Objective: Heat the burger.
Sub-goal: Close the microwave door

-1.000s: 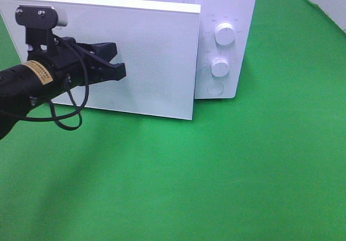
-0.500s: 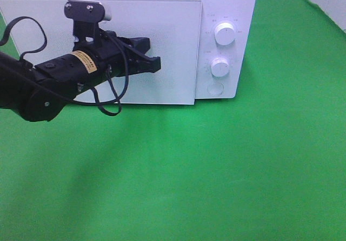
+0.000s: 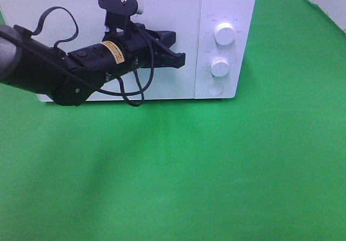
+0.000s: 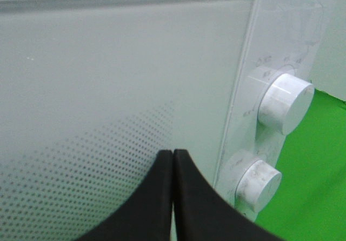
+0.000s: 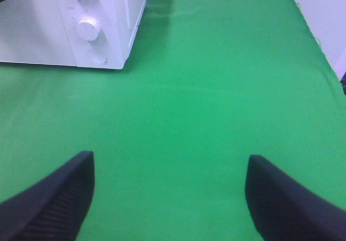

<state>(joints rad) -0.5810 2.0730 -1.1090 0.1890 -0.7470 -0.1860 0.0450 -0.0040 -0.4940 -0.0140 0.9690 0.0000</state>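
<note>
We see the left gripper (image 3: 177,59), smooth black fingers (image 4: 151,198) pressed together on nothing, close before the shut, dot-patterned door (image 3: 167,11) of the boxy white microwave (image 3: 238,3). The right gripper (image 5: 168,162) hangs spread wide, ribbed pads (image 5: 59,198) bare, over the green cloth (image 3: 216,171). Where the burger lies we cannot tell.
</note>
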